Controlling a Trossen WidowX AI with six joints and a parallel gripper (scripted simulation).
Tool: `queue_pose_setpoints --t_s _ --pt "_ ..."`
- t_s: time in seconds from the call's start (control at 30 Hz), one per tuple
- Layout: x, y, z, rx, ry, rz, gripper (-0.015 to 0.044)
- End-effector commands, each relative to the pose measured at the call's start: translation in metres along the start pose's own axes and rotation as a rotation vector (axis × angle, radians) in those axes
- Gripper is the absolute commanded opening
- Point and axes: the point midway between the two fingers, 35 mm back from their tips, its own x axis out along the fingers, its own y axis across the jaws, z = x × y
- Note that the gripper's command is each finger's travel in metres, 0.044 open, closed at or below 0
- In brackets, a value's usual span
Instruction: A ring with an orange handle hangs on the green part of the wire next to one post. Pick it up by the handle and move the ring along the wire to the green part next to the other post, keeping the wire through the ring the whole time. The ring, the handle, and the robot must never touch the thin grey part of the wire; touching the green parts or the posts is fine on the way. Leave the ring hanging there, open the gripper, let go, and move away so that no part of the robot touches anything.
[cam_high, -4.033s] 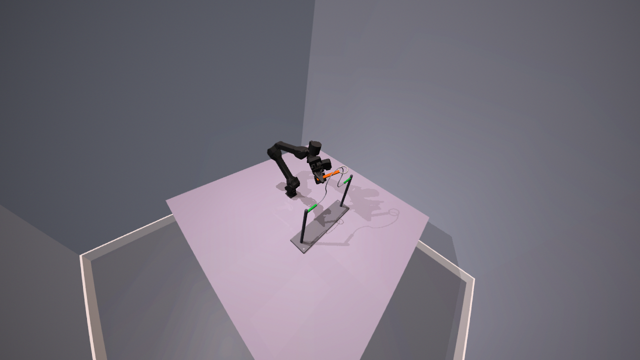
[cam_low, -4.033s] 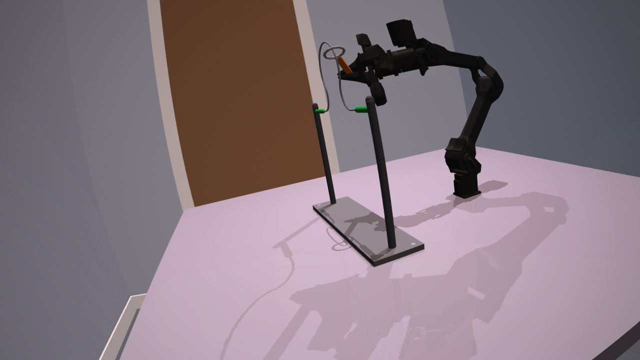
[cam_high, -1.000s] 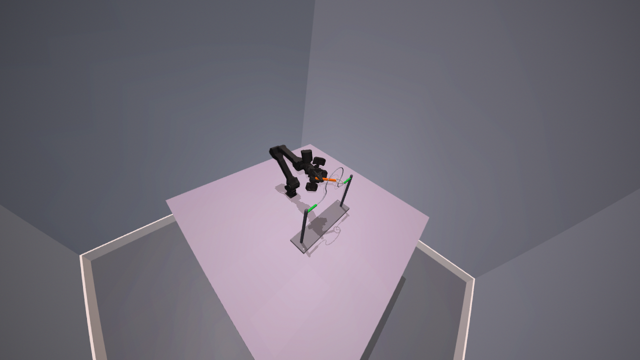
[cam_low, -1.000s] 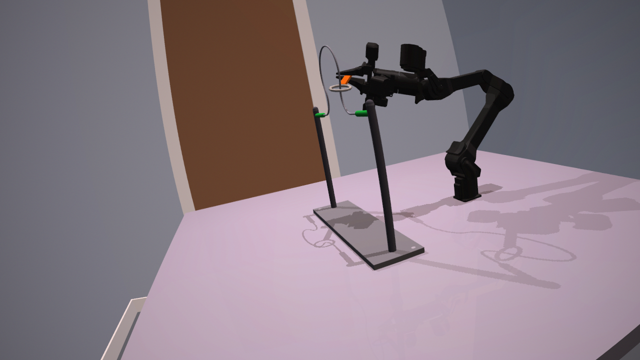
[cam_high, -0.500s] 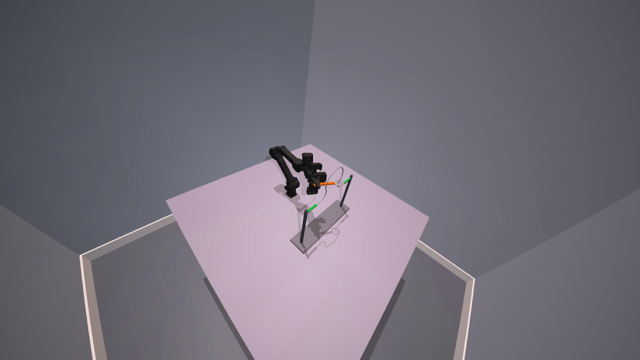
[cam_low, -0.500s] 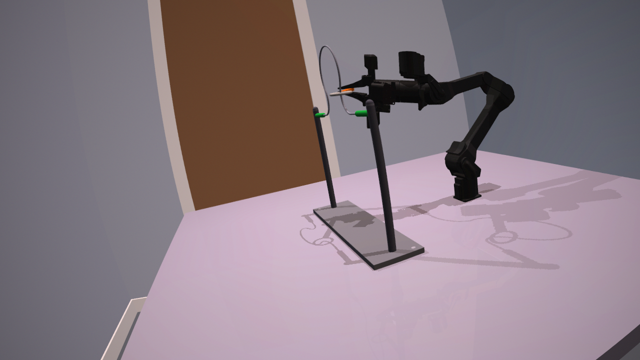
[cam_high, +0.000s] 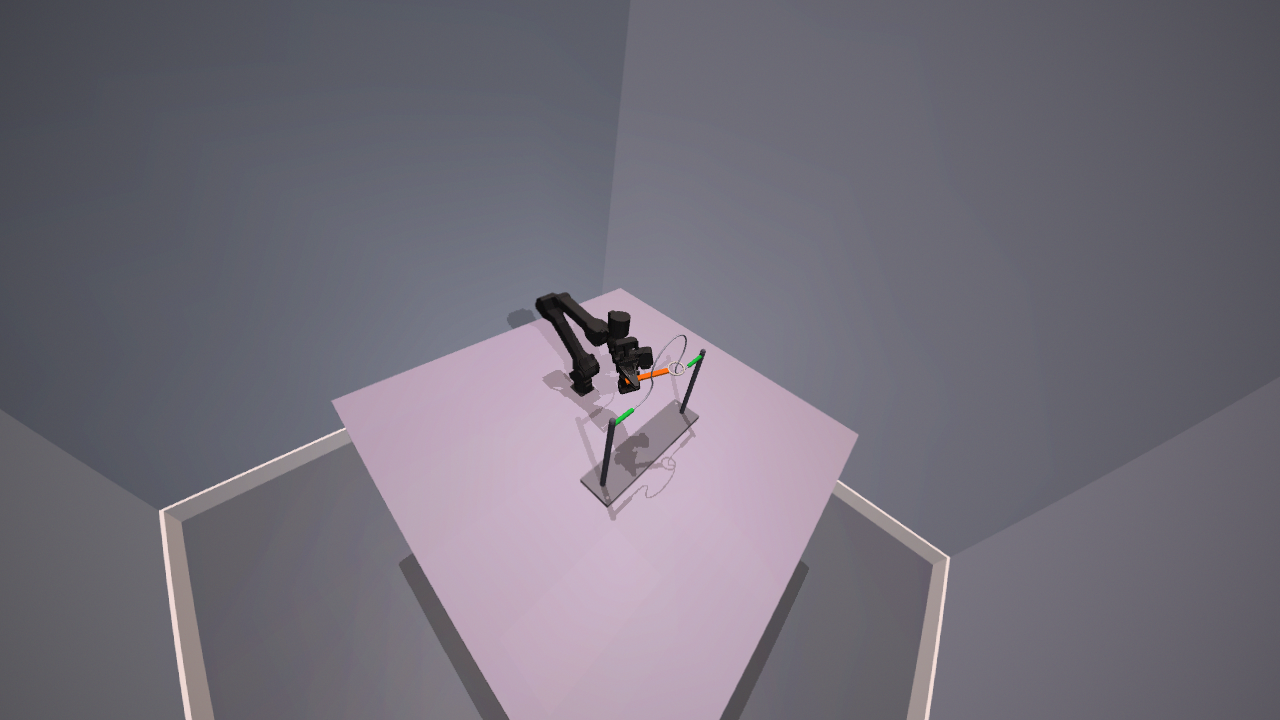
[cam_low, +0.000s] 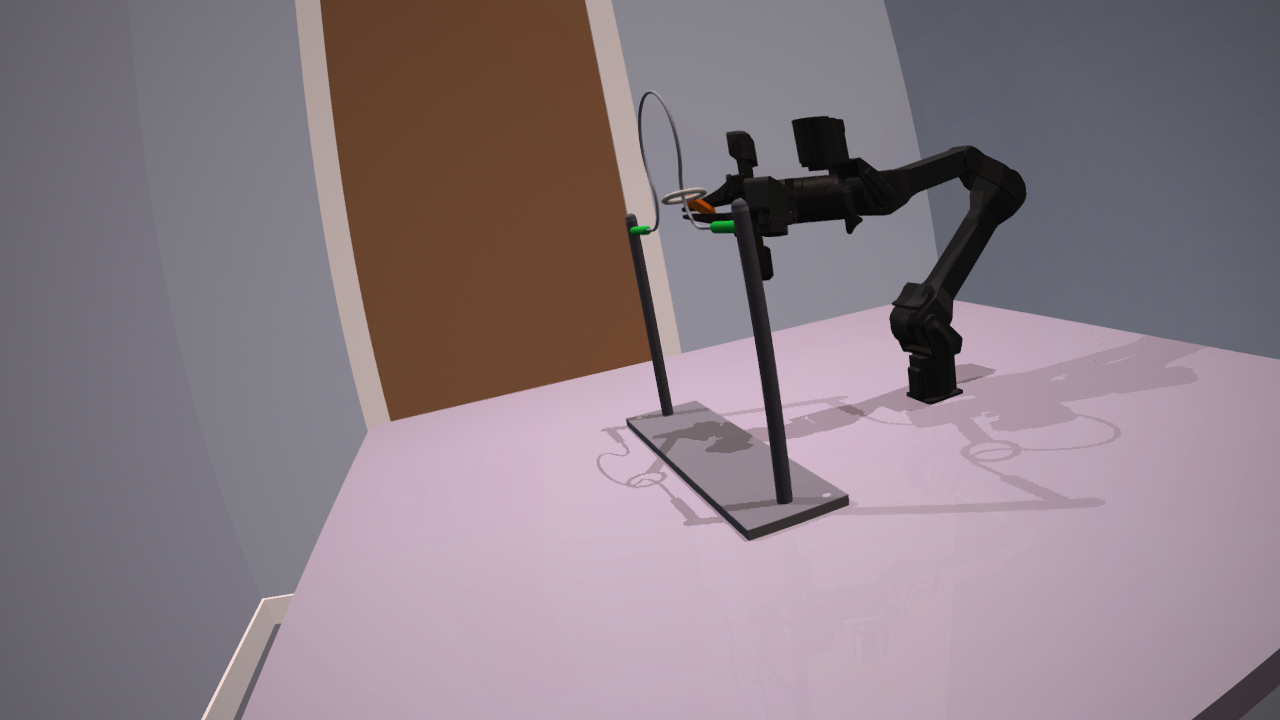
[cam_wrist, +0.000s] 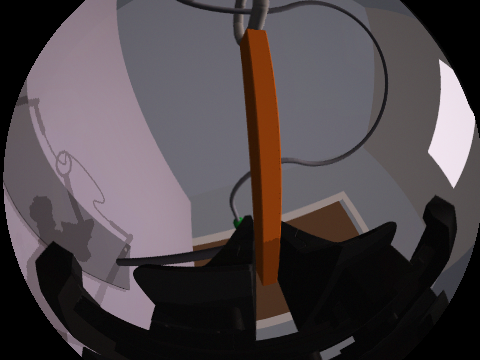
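Note:
My gripper (cam_high: 630, 379) (cam_low: 716, 202) (cam_wrist: 255, 220) is shut on the orange handle (cam_high: 653, 373) (cam_low: 704, 205) (cam_wrist: 262, 154) and holds it about level at post-top height. The grey ring (cam_high: 668, 371) (cam_low: 665, 197) (cam_wrist: 266, 3) at its far end encircles the thin grey wire (cam_low: 657, 91) (cam_wrist: 383, 87), close to the green part (cam_high: 694, 360) (cam_low: 638, 230) by one post (cam_high: 691, 385) (cam_low: 648, 313). I cannot tell whether the ring touches the wire. The other green part (cam_high: 623, 415) (cam_low: 721, 227) (cam_wrist: 238, 224) sits by the second post (cam_high: 609, 452) (cam_low: 765, 358), near my fingers.
Both posts stand on a grey base plate (cam_high: 666, 428) (cam_low: 805, 510) on the pale purple table (cam_high: 537, 555) (cam_low: 537, 608). The wire arches in a tall loop between the posts. The arm's base (cam_high: 581, 385) (cam_low: 930, 376) stands behind the plate.

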Motion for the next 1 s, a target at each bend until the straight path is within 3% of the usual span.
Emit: queue_pose_setpoints --t_s 0.0,0.7,0.97 --pt "-0.002 0.016 -0.001 0.071 0.015 0.048 -0.015" --pt "-0.02 0.075 0.017 0.465 0.068 0.276 -0.015" --pt "-0.02 0.094 0.027 0.603 0.016 0.321 -0.015"
